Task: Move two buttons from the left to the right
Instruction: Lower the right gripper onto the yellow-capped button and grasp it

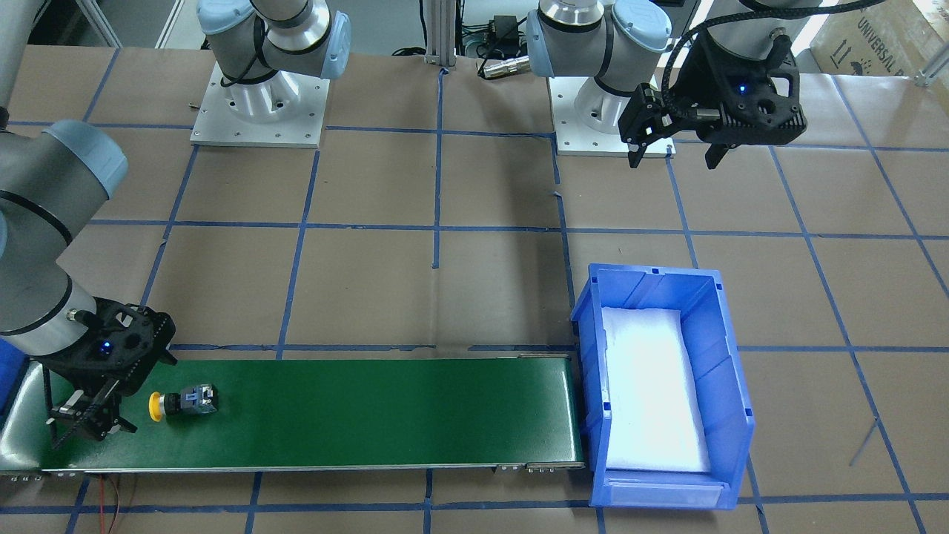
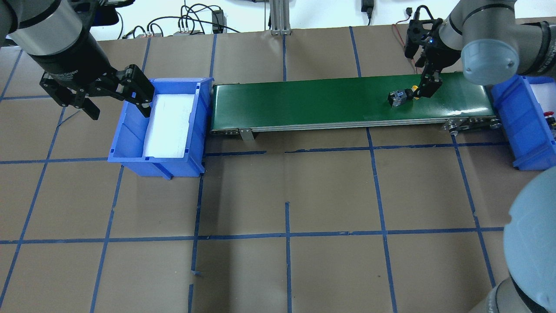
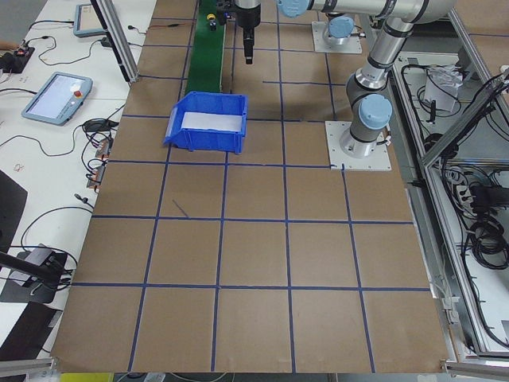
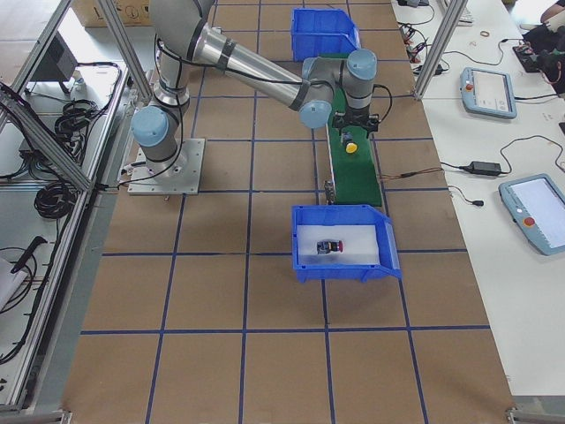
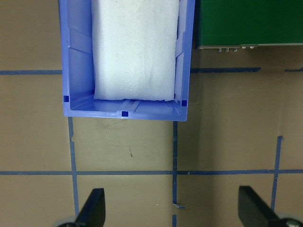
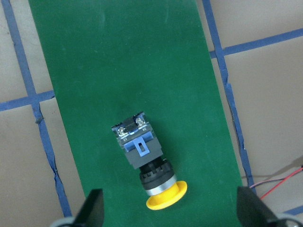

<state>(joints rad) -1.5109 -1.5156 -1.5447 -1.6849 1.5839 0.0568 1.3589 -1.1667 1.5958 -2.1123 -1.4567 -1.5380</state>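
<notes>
The yellow button (image 1: 182, 403) (image 2: 402, 96) (image 6: 147, 161) lies on its side on the green conveyor belt (image 1: 371, 408) (image 2: 304, 100), near the belt's end on the robot's right. Its cap points toward my right gripper (image 1: 93, 434) (image 2: 428, 87) (image 6: 170, 213), which stands open just beside the cap and holds nothing. The red button (image 4: 329, 246) lies on white foam in the blue bin (image 4: 340, 269) (image 2: 517, 113) past that end. My left gripper (image 1: 675, 159) (image 2: 119, 113) (image 5: 173, 210) hangs open and empty beside the other blue bin (image 1: 730, 356) (image 2: 126, 130) (image 5: 125, 111).
The left bin holds only a white foam pad (image 2: 169, 126). The table is brown paper with a blue tape grid (image 2: 286, 237). The arm bases (image 1: 259, 111) stand at the robot's side. Cables and tablets (image 4: 490, 93) lie on the side tables beyond the belt.
</notes>
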